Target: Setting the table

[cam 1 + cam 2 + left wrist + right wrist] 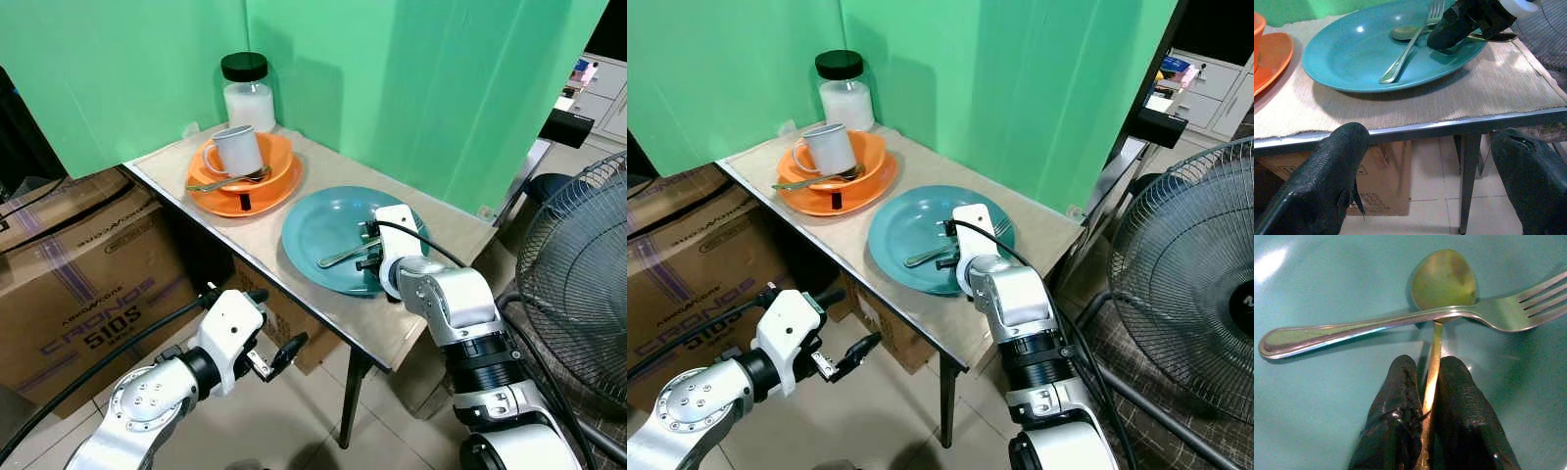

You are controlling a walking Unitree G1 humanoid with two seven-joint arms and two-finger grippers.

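On the table lies a teal plate holding a silver fork and a gold-toned spoon; the fork rests across the spoon's neck. My right gripper is down on the plate, shut on the spoon's handle. Further back, an orange plate carries an orange bowl with a white mug and some cutlery. My left gripper hangs open below the table's front edge, with nothing between its fingers.
A jar with a black lid stands at the table's back corner against the green screen. A cardboard box sits on the floor to the left. A floor fan stands close on the right.
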